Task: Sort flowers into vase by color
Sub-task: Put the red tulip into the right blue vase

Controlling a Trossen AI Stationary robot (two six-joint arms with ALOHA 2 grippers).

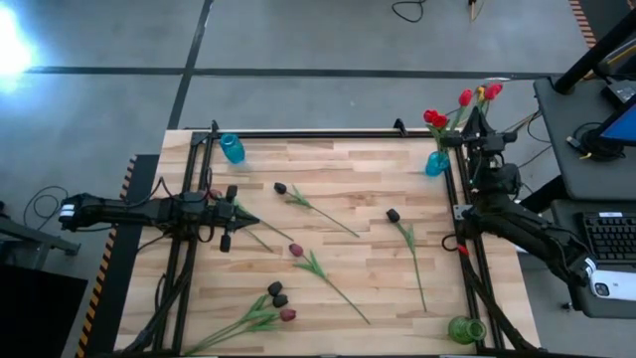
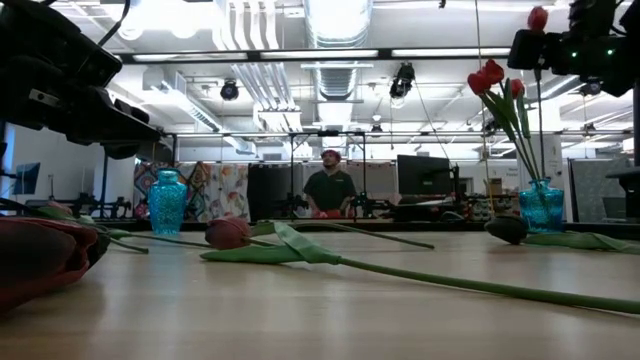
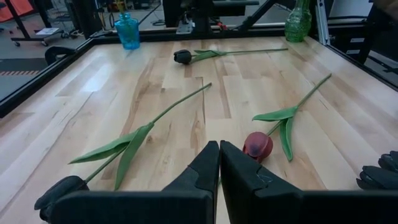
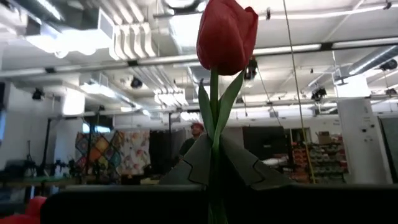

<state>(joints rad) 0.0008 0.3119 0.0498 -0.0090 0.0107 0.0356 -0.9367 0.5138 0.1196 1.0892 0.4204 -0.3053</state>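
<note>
The right gripper [image 4: 214, 163] has its jaws clamped on the green stem of an upright bright red artificial tulip [image 4: 226, 34], whose head stands above them. The left gripper [image 3: 219, 163] hangs with jaws closed and empty over the pale wooden tabletop [image 3: 186, 112], just beside a dark maroon tulip [image 3: 257, 146].

Left gripper [image 3: 219, 163]: hovering low over the table, fingers closed, empty.
Right gripper [image 4: 214, 163]: raised, clamping a red tulip [image 4: 227, 34] stem.

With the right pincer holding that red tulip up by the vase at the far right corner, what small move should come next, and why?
Probably lower it, stem first, into the blue vase. The right pincer is shut on the red tulip, held upright, and that vase already holds red tulips. The left pincer waits shut over the table.
</note>
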